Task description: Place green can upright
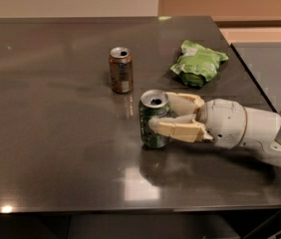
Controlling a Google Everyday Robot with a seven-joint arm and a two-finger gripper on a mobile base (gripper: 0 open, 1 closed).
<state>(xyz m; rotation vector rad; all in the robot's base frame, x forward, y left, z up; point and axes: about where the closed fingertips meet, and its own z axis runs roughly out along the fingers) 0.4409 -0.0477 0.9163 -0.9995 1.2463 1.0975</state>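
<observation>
The green can (pixel 151 114) stands upright on the dark metal table (pixel 46 133), right of centre, its silver top with the opening facing up. My gripper (pixel 166 114) reaches in from the right with its cream fingers (pixel 178 129) on both sides of the can, opening. The near finger lies across the can's front; the far finger runs behind it. The white arm (pixel 240 128) extends to the right edge of the view.
A brown-orange can (pixel 121 69) stands upright just behind and left of the green can. A light green snack bag (pixel 199 62) lies at the back right. The table's right edge runs close behind the arm.
</observation>
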